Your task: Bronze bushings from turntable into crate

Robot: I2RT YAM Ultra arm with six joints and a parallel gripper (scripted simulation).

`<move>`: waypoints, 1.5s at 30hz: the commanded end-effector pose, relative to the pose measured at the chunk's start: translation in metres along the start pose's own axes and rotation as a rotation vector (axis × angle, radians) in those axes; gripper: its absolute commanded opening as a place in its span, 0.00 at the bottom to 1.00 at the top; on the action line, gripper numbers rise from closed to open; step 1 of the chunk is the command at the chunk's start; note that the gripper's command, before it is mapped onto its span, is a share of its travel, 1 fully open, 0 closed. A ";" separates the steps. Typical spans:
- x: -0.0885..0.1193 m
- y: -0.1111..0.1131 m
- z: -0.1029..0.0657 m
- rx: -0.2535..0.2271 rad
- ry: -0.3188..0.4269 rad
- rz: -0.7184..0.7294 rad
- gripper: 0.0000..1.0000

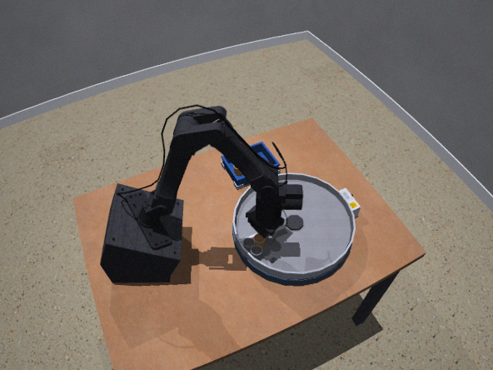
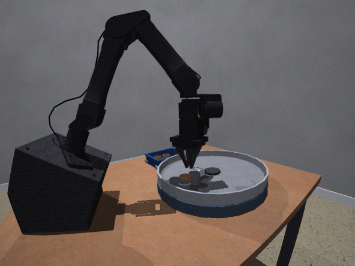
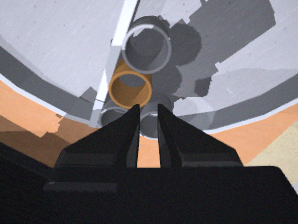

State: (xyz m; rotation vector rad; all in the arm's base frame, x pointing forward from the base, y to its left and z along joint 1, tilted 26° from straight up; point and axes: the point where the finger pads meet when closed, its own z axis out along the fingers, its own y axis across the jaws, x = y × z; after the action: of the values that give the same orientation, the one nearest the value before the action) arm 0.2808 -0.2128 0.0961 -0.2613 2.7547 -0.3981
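Observation:
A bronze bushing [image 1: 259, 238] [image 2: 184, 177] [image 3: 131, 100] stands on the grey turntable [image 1: 325, 217] [image 2: 240, 168] [image 3: 40, 30], close among steel bushings near the rim on the arm's side. A taller steel bushing [image 2: 195, 178] [image 3: 147, 71] stands beside it. Two more, a left steel bushing [image 1: 248, 242] [image 2: 174, 180] and a front steel bushing [image 1: 256, 250] [image 2: 184, 182], are lower in the wrist view, partly behind the fingers. My gripper [image 2: 189, 167] [image 3: 148, 111] is shut to a narrow gap, empty, above the group. The blue crate [image 1: 270, 155] [image 2: 150, 159] holds two bronze bushings [image 2: 158, 157] [image 2: 166, 155].
The turntable has a raised rim [image 1: 355, 233] [image 2: 210, 199]. A dark disc [image 1: 295, 222] [image 2: 212, 171] lies at its middle. A pale bar [image 3: 121, 35] runs beside the bushings to the rim. A white box [image 1: 346, 197] with a yellow spot stands by the turntable's far right side.

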 end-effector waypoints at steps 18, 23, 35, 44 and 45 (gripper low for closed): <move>-0.009 -0.007 -0.012 0.031 -0.044 -0.006 0.15; -0.009 -0.007 -0.012 0.031 -0.044 -0.006 0.15; -0.009 -0.007 -0.012 0.031 -0.044 -0.006 0.15; -0.009 -0.007 -0.012 0.031 -0.044 -0.006 0.15; -0.009 -0.007 -0.011 0.032 -0.045 -0.006 0.15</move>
State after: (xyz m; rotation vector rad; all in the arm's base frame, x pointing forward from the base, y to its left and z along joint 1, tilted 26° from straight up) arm 0.2800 -0.2121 0.0952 -0.2614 2.7548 -0.3978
